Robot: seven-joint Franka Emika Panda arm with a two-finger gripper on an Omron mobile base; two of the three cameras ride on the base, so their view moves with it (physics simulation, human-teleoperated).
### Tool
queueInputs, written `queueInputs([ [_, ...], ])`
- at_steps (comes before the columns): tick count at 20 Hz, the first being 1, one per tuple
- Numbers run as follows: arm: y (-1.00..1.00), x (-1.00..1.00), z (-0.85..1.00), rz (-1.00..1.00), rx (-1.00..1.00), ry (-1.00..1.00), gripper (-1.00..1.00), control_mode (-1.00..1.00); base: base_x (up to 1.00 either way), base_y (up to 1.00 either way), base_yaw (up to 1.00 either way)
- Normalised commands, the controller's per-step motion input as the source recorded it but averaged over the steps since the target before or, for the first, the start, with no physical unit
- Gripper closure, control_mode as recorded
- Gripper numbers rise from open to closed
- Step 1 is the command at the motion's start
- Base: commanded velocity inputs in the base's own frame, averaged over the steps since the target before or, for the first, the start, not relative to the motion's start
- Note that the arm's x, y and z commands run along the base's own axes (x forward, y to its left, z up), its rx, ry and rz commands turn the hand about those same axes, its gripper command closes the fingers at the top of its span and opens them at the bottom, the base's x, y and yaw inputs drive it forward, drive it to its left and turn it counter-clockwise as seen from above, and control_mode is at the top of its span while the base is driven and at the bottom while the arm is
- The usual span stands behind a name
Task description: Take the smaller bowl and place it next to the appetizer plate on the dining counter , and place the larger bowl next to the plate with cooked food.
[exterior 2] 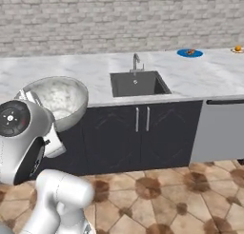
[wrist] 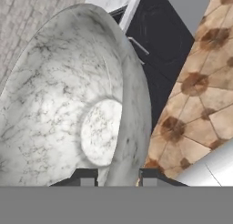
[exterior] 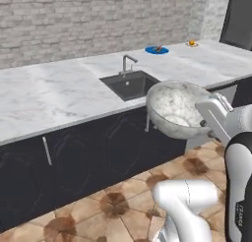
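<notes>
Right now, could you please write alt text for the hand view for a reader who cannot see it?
The end effector grips the rim of the larger bowl, whose grey-white marbled inside faces the camera. Beside it lie brown floor tiles and dark cabinet fronts.

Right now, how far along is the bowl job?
In hand: the end effector is shut on the rim of the larger bowl, carried tilted in front of the sink cabinets. Left: setting it beside the blue plate far along the counter. The smaller bowl's placement can't be judged here.
</notes>
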Motion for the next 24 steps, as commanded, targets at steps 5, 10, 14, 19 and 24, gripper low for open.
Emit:
queueInputs([
  [5,0.00,0.00,0.00,0.00,0.00,0.00,1.00,1.00,0.38,-1.00,0.25],
  [10,0.00,0.00,0.00,0.00,0.00,0.00,1.00,1.00,0.36,-1.00,0.25],
  [14,0.00,0.00,0.00,0.00,0.00,0.00,1.00,1.00,0.30,-1.00,0.24],
  [19,0.00,0.00,0.00,0.00,0.00,0.00,1.00,1.00,0.17,-1.00,0.21],
  [24,0.00,0.00,0.00,0.00,0.00,0.00,1.00,1.00,0.14,-1.00,0.16],
])
